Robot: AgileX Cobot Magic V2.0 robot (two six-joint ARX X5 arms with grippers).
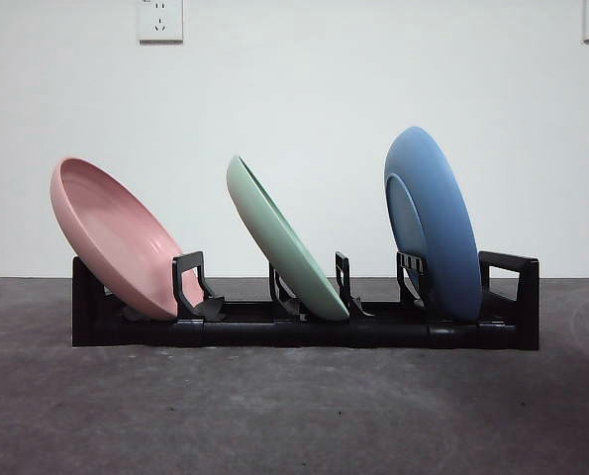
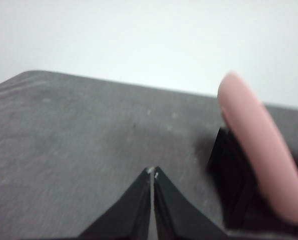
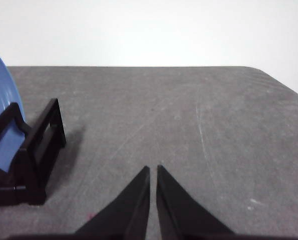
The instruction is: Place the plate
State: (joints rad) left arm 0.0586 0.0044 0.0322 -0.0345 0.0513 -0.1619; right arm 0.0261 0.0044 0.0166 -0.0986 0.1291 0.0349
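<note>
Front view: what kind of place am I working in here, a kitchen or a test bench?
Probably a lab test bench, not a kitchen: a bare grey tabletop, a plain white wall with power sockets, and only a black dish rack holding three plates.

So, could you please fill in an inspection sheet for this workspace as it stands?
Surface: dark grey table, faintly scuffed.
Job's things: black rack holding three leaning plates: pink plate, green plate, blue plate.
Clutter: nothing seen.
Grippers: left gripper shut, empty, near the pink plate; right gripper shut, empty, beside the rack's blue-plate end.
Cables: nothing seen.
Surroundings: white wall with two sockets.
</note>
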